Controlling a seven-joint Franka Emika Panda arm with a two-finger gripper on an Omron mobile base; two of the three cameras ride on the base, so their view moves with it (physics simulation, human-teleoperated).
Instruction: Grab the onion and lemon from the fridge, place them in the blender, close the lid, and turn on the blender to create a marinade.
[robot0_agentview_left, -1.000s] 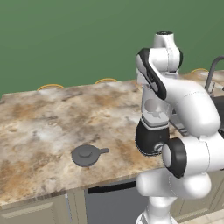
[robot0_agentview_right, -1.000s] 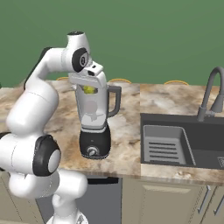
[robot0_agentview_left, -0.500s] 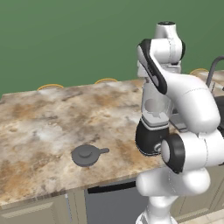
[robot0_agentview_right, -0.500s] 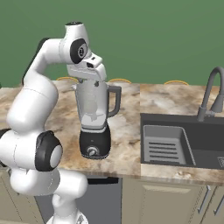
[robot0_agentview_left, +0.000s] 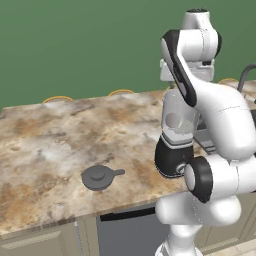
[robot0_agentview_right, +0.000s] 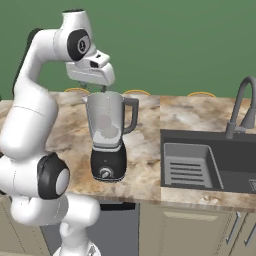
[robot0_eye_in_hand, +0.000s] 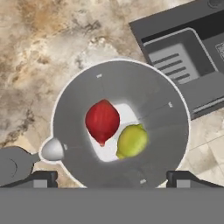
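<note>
The blender (robot0_agentview_right: 107, 145) stands on the marble counter (robot0_agentview_left: 45, 140) with its translucent jar (robot0_eye_in_hand: 122, 65) uncovered. Looking down into the jar from the hand view, a reddish onion (robot0_eye_in_hand: 102, 120) and a yellow-green lemon (robot0_eye_in_hand: 131, 141) lie side by side at the bottom. My gripper (robot0_agentview_right: 97, 89) hangs open just above the jar mouth, with nothing between its fingers (robot0_eye_in_hand: 43, 178). The dark round lid (robot0_agentview_left: 100, 176) lies flat on the counter to the left of the blender, apart from it. The fridge is out of view.
A dark sink (robot0_agentview_right: 200, 160) with a curved faucet (robot0_agentview_right: 240, 105) is set into the counter right of the blender. A green wall runs behind. The counter's front edge lies close to the lid and the blender base (robot0_agentview_right: 106, 167).
The jaws have opened wide and let go of the lemon, which now lies in the jar beside the onion. The hand has risen a little above the jar mouth.
</note>
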